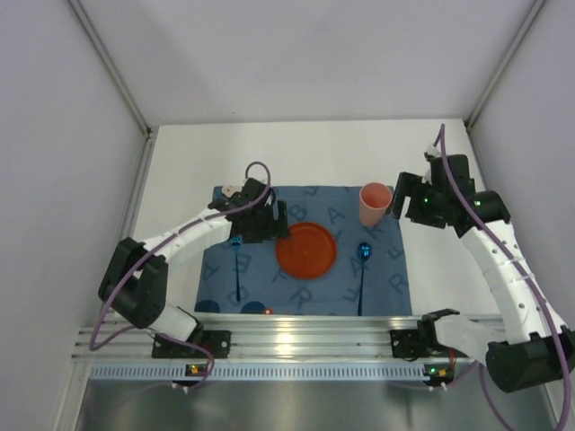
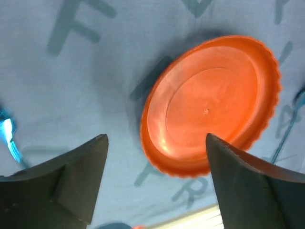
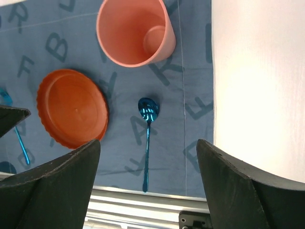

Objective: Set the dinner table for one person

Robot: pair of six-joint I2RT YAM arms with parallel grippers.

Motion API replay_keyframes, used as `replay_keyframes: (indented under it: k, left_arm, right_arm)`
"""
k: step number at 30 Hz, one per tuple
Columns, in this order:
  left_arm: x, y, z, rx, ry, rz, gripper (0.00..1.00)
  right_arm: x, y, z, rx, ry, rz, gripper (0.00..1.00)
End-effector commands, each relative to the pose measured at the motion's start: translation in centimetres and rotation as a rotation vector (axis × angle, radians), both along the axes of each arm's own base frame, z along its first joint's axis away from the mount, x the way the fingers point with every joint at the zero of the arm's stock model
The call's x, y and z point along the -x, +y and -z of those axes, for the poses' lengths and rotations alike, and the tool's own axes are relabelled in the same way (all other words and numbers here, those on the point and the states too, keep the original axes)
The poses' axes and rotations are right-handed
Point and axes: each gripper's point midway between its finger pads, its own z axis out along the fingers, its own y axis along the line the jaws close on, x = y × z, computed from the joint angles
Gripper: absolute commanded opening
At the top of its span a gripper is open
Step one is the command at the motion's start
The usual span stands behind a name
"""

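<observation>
The white dinner table (image 1: 314, 153) carries a dark blue letter-printed mat (image 1: 395, 278). On the mat lie an orange plate (image 1: 305, 249), a pink cup (image 1: 375, 205) at the plate's far right, a blue spoon (image 1: 363, 260) to its right and a blue utensil (image 1: 237, 260) to its left. My left gripper (image 1: 268, 224) is open and empty, hovering just left of the plate (image 2: 209, 105). My right gripper (image 1: 406, 205) is open and empty, just right of the cup (image 3: 136, 31).
The ribbed aluminium rail (image 1: 287, 346) runs along the table's near edge. Small dark blue round shapes (image 1: 208, 305) and a tiny orange bit (image 1: 268, 311) sit at the mat's near edge. Grey walls enclose the table on three sides.
</observation>
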Motion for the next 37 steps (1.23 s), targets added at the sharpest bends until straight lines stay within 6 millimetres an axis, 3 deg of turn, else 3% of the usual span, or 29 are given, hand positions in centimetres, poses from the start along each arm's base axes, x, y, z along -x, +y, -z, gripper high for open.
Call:
replay_keyframes:
  k: [1,2,3,5,6,9,16,21,29,37]
  left_arm:
    - [0.9,1.6,-5.6,0.025,-0.129,-0.066,0.91]
    - [1.2,2.1,-6.6,0.03,-0.154,-0.085,0.91]
    - [1.8,2.7,-9.2,0.078,-0.206,-0.111,0.91]
    - [3.1,3.8,-11.1,0.103,-0.236,-0.133,0.91]
    - [4.0,4.4,-13.6,0.151,-0.3,-0.142,0.9]
    - [6.1,6.4,-16.3,0.194,-0.388,-0.16,0.9]
    - [10.3,10.5,-15.7,0.144,-0.398,-0.19,0.87]
    - [12.5,13.3,-16.6,0.117,-0.443,-0.226,0.88]
    - [13.7,15.2,-16.1,0.019,-0.418,-0.221,0.87]
    - [13.0,16.6,-16.3,-0.033,-0.472,-0.264,0.88]
  right_arm:
    - [1.4,0.4,-3.4,-0.039,-0.107,-0.025,0.83]
    - [1.8,0.8,-4.4,-0.062,-0.135,-0.057,0.85]
    - [2.7,1.4,-6.5,-0.096,-0.198,-0.094,0.88]
    - [4.7,3.2,-9.4,-0.201,-0.269,-0.189,0.96]
    - [6.3,3.4,-12.1,-0.26,-0.361,-0.196,1.0]
    - [10.2,3.3,-14.4,-0.408,-0.476,-0.148,1.0]
    - [16.2,2.0,-10.2,-0.57,-0.474,-0.021,1.0]
    - [19.4,0.4,-9.5,-0.598,-0.495,0.052,1.0]
    - [21.7,-0.7,-8.9,-0.574,-0.473,0.09,1.0]
    - [20.7,-1.4,-8.6,-0.503,-0.465,0.109,1.0]
